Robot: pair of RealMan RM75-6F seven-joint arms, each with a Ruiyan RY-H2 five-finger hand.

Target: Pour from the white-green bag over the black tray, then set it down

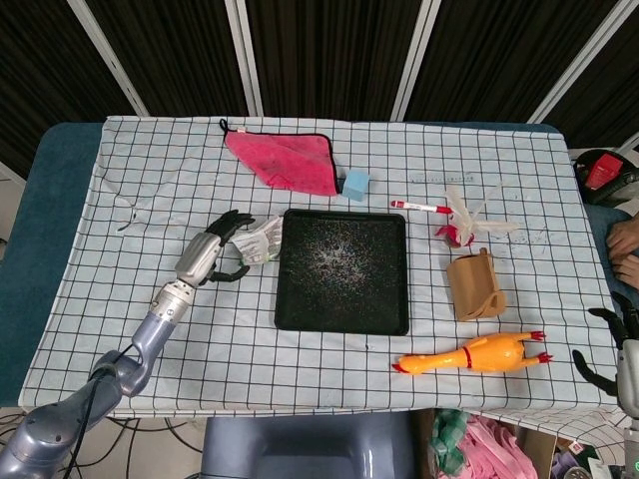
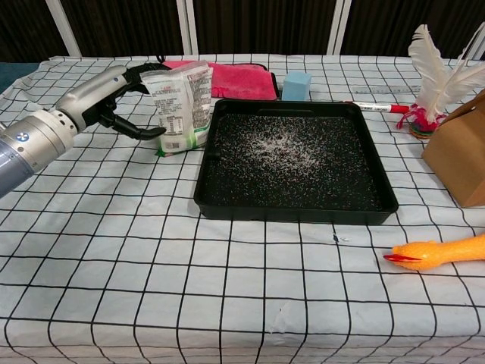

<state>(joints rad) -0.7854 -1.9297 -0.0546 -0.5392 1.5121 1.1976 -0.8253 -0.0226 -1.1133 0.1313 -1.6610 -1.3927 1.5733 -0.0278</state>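
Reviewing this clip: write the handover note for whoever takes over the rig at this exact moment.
Left hand: open, fingers spread, just left of the white-green bag, apparently not gripping it.
Right hand: at the table's right edge, holding nothing, fingers apart.
Bag stands upright on the cloth against the black tray's left wall.
Done: white grains lie scattered in the tray; bag set down.
Left: clear the left hand away.
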